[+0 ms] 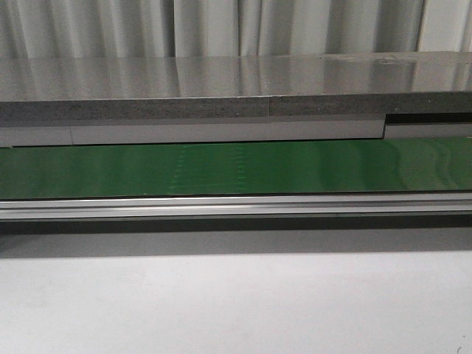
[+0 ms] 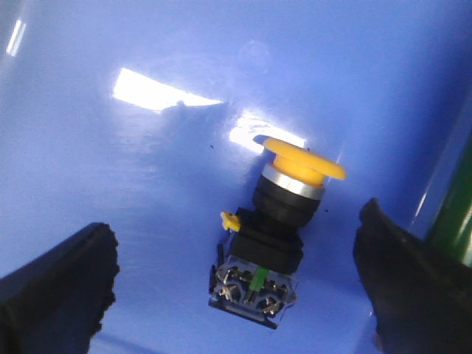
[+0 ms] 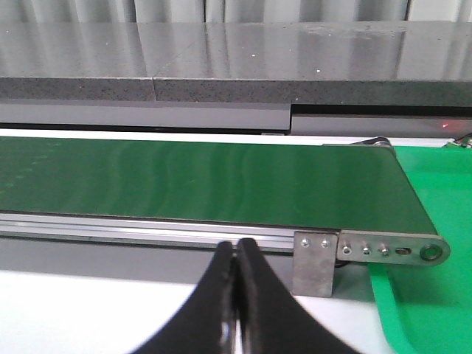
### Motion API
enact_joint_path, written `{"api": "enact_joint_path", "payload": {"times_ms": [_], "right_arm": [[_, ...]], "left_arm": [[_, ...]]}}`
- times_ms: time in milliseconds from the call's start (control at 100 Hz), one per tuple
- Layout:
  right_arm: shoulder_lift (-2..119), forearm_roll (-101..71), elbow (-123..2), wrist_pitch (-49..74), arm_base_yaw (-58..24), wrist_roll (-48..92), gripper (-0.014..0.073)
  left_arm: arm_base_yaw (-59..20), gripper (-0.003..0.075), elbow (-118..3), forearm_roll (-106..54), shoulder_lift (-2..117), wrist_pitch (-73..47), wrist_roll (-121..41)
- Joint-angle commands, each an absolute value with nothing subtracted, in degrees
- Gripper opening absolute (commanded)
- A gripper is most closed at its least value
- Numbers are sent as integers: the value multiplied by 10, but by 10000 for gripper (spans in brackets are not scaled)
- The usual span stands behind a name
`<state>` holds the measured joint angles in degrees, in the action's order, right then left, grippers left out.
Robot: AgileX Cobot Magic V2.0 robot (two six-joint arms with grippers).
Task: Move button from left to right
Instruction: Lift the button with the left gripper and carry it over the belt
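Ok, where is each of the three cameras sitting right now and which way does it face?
Front view: looks forward over the white table at the green conveyor belt; no arm shows.
Left wrist view: on the left arm, looking down into a blue bin at the button; the left gripper is open, fingers either side.
Right wrist view: on the right arm, facing the belt's end and a green tray; the right gripper is shut.
Shared: front and right wrist both show the belt.
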<state>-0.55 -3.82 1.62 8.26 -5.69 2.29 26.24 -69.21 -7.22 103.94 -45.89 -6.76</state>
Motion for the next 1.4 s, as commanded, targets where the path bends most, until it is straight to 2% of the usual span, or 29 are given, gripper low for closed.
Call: {"api": "enact_joint_path", "payload": {"times_ms": [0, 670, 740, 930, 1070, 1230, 1390], "right_arm": [[-17, -34, 8, 38, -58, 24, -67], [-17, -34, 8, 38, -58, 24, -67], [-17, -34, 8, 38, -58, 24, -67], [-17, -34, 8, 38, -58, 24, -67], [-17, -34, 8, 38, -58, 24, -67], [-17, -34, 8, 38, -58, 24, -67], [-17, -34, 8, 38, -58, 24, -67]], "left_arm": [[264, 617, -708, -87, 1035, -452, -71], [264, 609, -707, -87, 1085, -434, -71], [264, 557, -707, -87, 1085, -434, -71], [264, 298, -707, -89, 1085, -434, -71], [264, 157, -707, -96, 1085, -437, -71], [264, 62, -710, -103, 1084, -447, -71], [264, 41, -734, -114, 1074, -474, -71]]}}
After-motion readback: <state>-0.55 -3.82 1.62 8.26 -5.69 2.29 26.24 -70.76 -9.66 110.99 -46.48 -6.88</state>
